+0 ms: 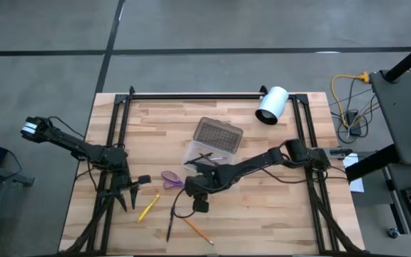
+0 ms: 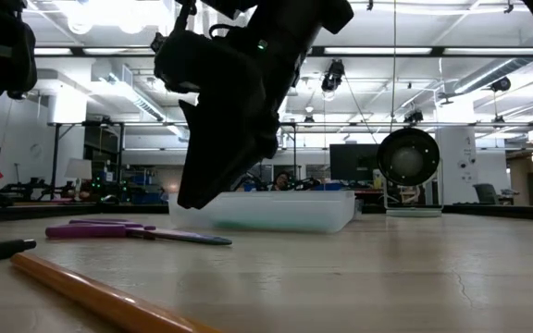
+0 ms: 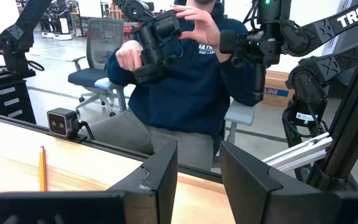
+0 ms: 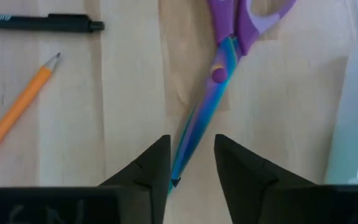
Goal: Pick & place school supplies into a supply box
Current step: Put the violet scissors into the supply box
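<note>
Left pincer [image 1: 128, 194] is held well up over the table [image 1: 277, 214] at its left side, fingers spread, holding nothing. Just right of it a yellow pencil [image 1: 148, 208] is lying flat. Beyond that the purple scissors [image 1: 171, 179] are resting on the wood. The right pincer [image 4: 191, 163] is sitting right at the blade tip, fingers parted with the tip showing between them; contact is hard to judge from the wrist view. A black pen [image 4: 39, 23] and an orange pencil [image 4: 17, 111] are lying to one side of this pincer. Behind the right pincer the supply box [image 1: 209, 151] is standing open, lid [image 1: 217, 133] tipped back, at least one pen seemingly inside. Farther right and back, a white cylinder [image 1: 271, 106] is held up on a stand.
</note>
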Controlling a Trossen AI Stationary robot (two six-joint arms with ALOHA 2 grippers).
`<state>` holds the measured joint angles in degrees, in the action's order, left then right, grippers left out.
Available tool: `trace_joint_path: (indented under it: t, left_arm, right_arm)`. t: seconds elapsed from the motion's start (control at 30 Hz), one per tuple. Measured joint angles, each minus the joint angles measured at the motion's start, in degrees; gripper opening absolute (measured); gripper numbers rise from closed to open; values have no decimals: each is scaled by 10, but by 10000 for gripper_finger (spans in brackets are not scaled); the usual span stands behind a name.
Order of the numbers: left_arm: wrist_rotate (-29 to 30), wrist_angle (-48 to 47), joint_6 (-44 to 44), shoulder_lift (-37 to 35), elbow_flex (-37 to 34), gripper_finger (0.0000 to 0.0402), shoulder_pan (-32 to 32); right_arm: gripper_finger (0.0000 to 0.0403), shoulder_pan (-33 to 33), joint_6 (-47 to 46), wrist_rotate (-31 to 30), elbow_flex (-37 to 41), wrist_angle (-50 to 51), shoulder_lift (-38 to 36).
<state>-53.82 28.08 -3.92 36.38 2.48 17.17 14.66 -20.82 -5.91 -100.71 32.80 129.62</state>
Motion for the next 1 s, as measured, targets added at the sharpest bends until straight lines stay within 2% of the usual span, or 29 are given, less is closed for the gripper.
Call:
trace_joint_path:
  t: [0.2,0.5,0.63,1.0]
  left_arm:
    - [0,0,0,0,0,105,0]
    - [0,0,0,0,0,105,0]
    - [0,0,0,0,0,105,0]
    - [0,0,0,0,0,105,0]
  right_arm:
    - [140,0,-28,4,0,0,0]
    - [141,1,-31,5,8,11,0]
    - [141,1,-50,29,16,14,0]
    - [139,3,-15,29,34,7,0]
